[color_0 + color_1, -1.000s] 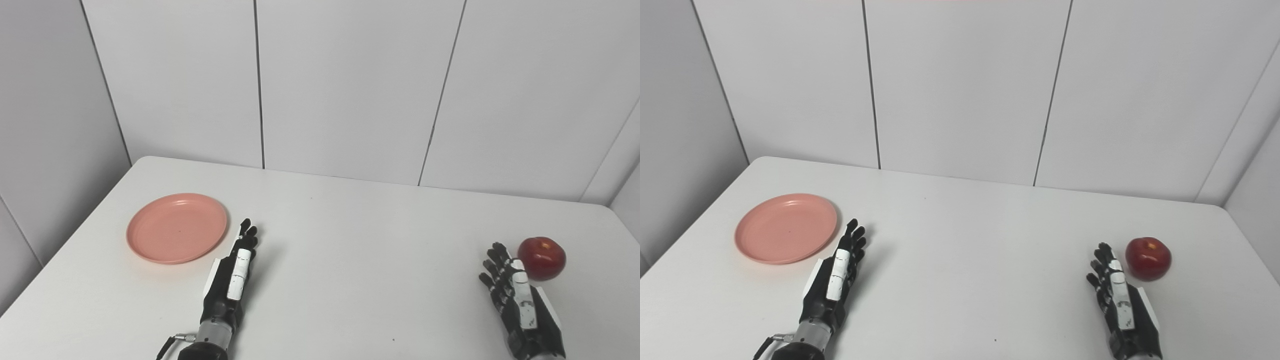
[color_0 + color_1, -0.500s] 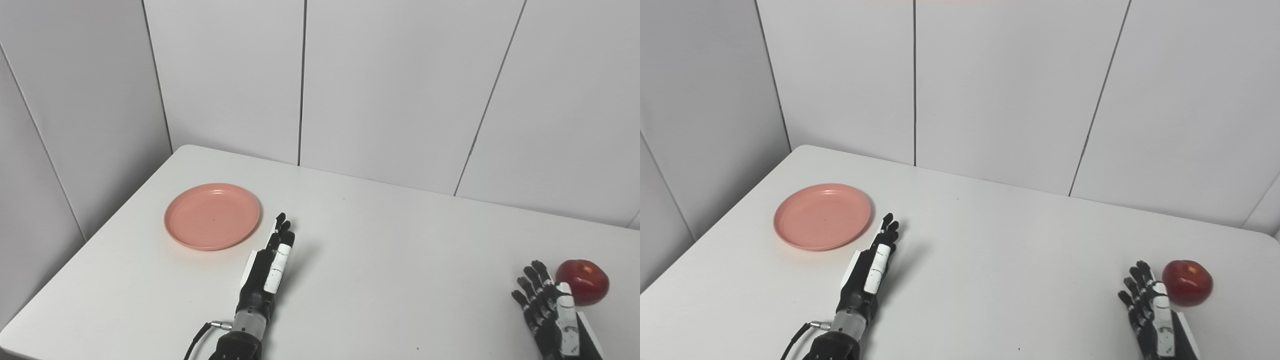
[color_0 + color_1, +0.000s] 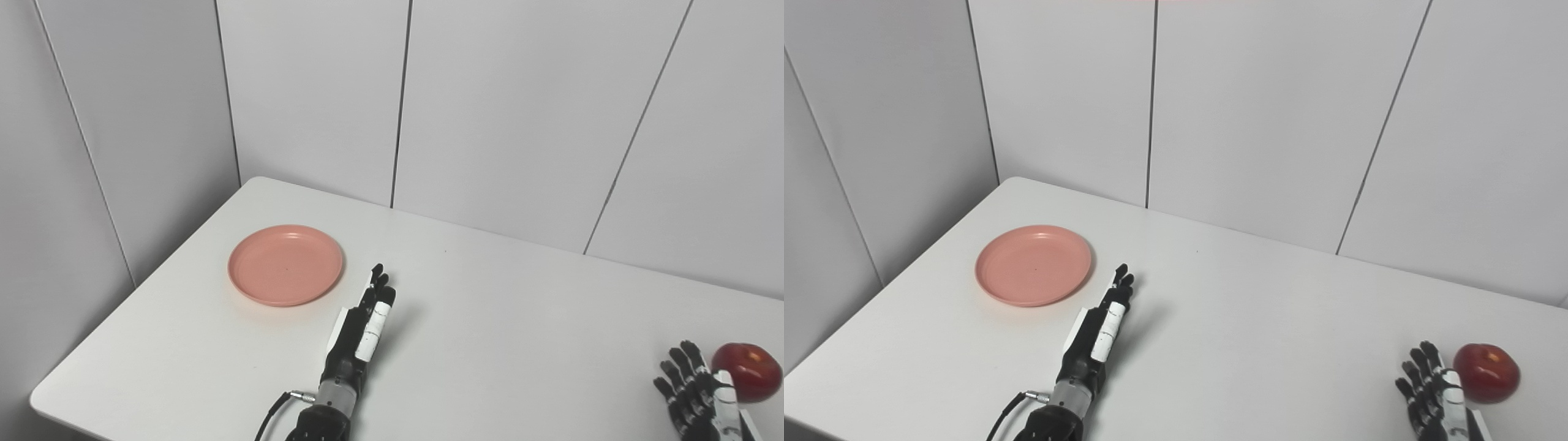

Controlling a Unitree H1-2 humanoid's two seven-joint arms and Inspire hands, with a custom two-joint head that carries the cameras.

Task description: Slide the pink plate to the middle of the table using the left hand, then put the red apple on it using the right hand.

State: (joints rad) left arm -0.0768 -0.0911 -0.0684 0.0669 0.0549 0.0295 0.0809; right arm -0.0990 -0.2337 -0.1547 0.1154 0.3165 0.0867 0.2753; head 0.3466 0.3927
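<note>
Left eye view | pink plate [image 3: 285,264] round, matte | red apple [image 3: 747,372] glossy

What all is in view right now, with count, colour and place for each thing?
pink plate: one, pink, far left part of the table, empty.
red apple: one, red, near right corner of the table, beside the right hand.
table: one, white, fills the lower frame.
wall panels: several, white, behind and left of the table.
left hand: one, black and white, open, turned on its edge just right of the plate.
right hand: one, black and white, open, just left of the apple.
</note>
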